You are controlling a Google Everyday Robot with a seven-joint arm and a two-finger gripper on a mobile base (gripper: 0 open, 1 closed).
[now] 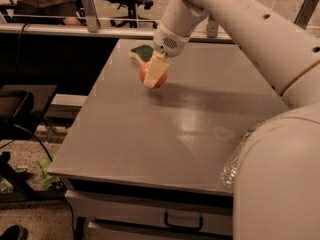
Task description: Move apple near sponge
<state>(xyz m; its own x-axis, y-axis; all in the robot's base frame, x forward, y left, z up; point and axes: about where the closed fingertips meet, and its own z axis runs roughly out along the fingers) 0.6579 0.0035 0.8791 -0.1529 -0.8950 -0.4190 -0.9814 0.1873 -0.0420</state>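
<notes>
My claw clamped the round red-orange apple; the green-topped yellow sponge lay close at eleven o'clock.

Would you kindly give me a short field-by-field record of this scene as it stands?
table: grey, flat top
tool: over the far left part, shut on the apple
sponge: just behind the apple, green side up
bottle: clear plastic, near the right edge, partly hidden by the arm
</notes>
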